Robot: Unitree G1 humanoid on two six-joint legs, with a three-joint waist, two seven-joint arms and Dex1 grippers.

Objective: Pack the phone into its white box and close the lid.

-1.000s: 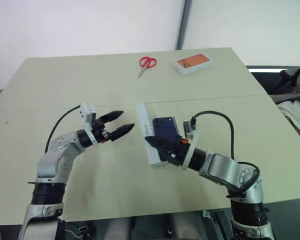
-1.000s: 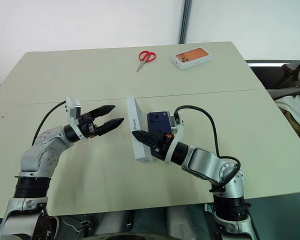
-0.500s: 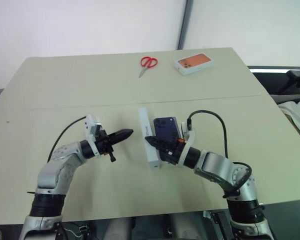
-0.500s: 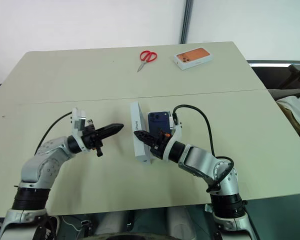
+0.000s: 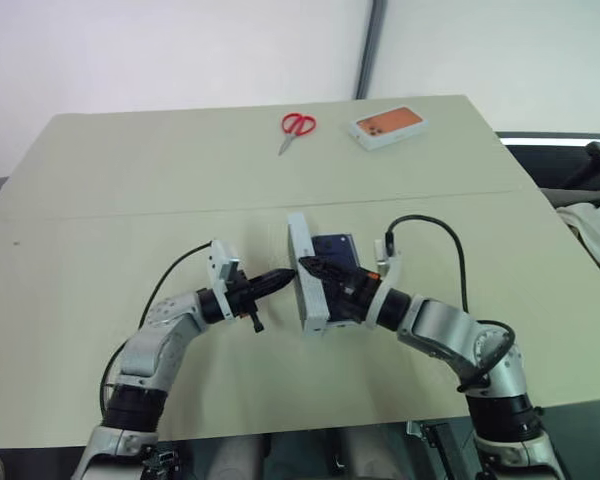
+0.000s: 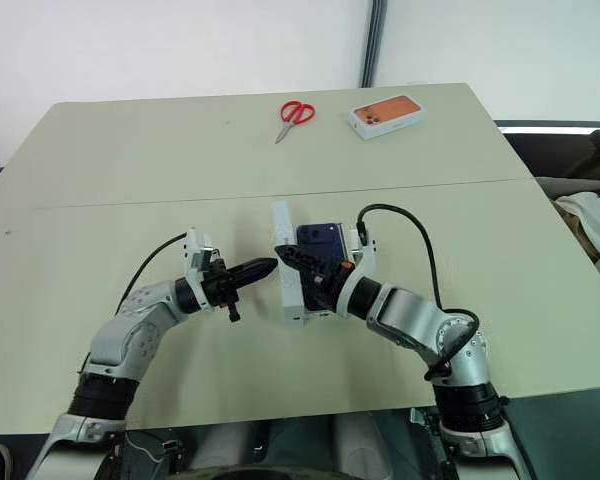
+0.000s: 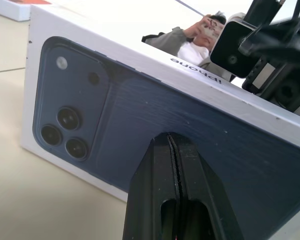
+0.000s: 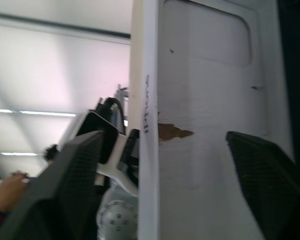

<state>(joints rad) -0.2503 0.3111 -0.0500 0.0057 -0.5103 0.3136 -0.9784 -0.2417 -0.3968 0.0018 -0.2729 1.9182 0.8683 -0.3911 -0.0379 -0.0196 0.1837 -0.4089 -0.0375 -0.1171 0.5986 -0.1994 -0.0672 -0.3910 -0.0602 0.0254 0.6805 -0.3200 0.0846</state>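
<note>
The lid (image 5: 308,300) stands on its long edge at mid table, its printed dark blue phone face (image 7: 140,115) turned toward my left arm. My left gripper (image 5: 283,275) is shut and empty, with its tip against that printed face. My right gripper (image 5: 320,275) is open and straddles the lid's upper edge. One of its fingers (image 8: 70,185) is on the outer side and the other is by the plain white inside (image 8: 205,100). The dark navy phone (image 5: 335,248) lies flat just behind the lid. The white box is hidden by the lid and my right gripper.
Red scissors (image 5: 296,126) and a white box printed with an orange phone (image 5: 387,127) lie at the far side of the table. A person sits off the table's right edge (image 5: 590,215). A black cable (image 5: 440,235) loops above my right wrist.
My left gripper has shut and moved right until its tip meets the lid. My right gripper has opened from its grip on the lid's edge. The lid now stands more upright.
</note>
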